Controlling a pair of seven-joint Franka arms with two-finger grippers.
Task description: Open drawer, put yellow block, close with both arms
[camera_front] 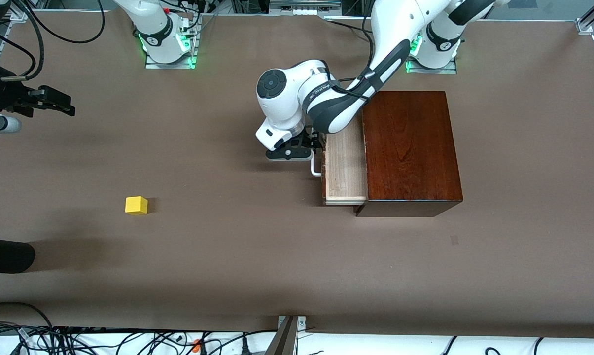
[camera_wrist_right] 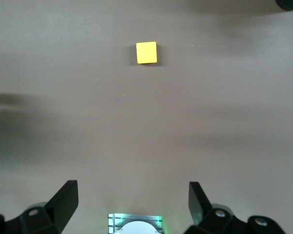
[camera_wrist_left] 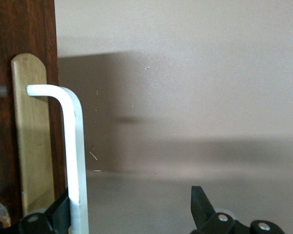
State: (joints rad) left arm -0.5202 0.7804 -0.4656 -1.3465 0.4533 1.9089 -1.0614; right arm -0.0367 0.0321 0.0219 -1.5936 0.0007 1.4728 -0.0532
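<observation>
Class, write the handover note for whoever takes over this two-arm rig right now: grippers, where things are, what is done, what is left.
Left gripper: open, at the white handle of the drawer, one finger beside the bar, not clamped.
Right gripper: open, up over the right arm's end of the table, waiting.
Drawer: partly pulled out of the wooden box, nothing visible inside.
Yellow block: on the table, toward the right arm's end, untouched.
Done: drawer partly open.
Left: pick the block, put it in, close the drawer.

Brown surface (camera_front: 257,256) covered in matte sheeting. Tangled black cables (camera_front: 80,340) lie along its edge nearest the front camera. Small pale mark (camera_front: 454,240) on sheeting.
</observation>
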